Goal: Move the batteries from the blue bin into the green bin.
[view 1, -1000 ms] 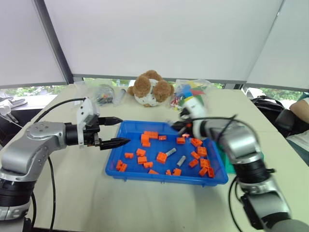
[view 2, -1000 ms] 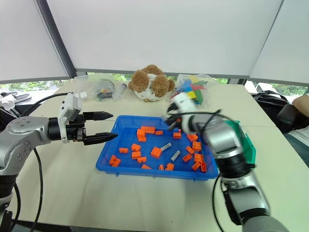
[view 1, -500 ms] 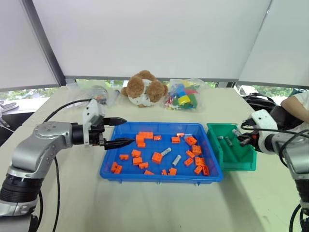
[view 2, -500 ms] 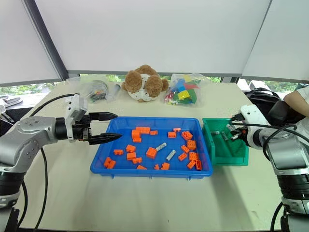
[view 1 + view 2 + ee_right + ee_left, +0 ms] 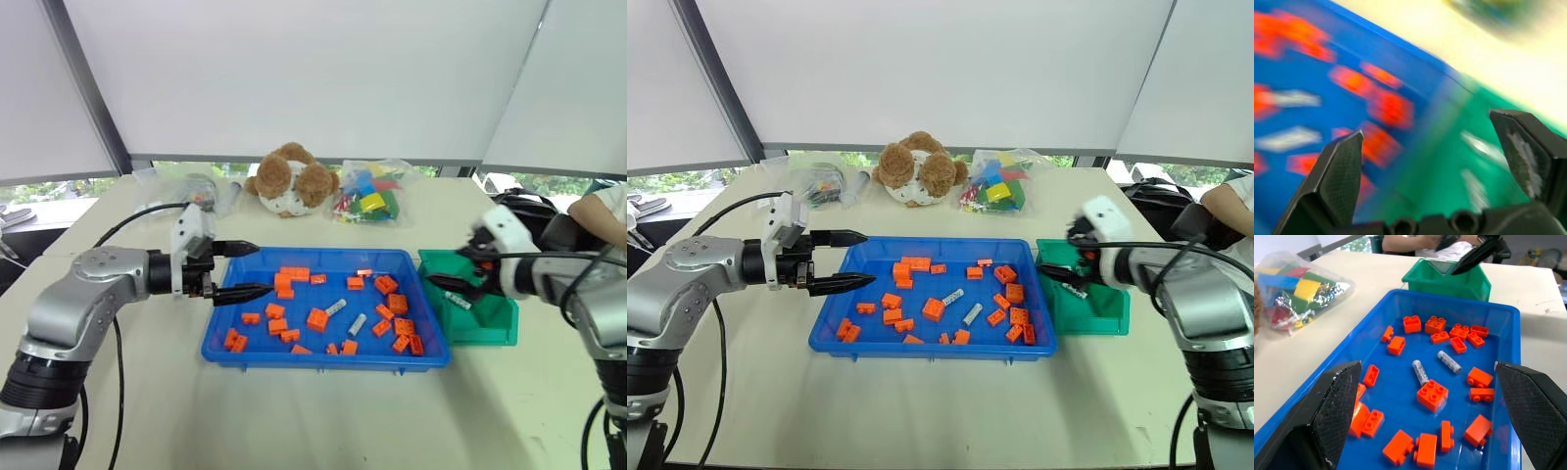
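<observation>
Green bin (image 5: pixel 1095 311) touches blue bin (image 5: pixel 847 308) rim; pincers apart.

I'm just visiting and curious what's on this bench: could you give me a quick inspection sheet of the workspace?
Surface: pale table.
Job's things: blue bin holds orange bricks and two batteries; green bin beside it already holds batteries.
Clutter: teddy bear, bag of coloured blocks, clear bag of small parts.
Tools: left tool open at the blue bin's edge; right tool open, empty, over the green bin.
Cables: black cable on the left arm.
Surroundings: white blinds; a person's sleeve at the right.
</observation>
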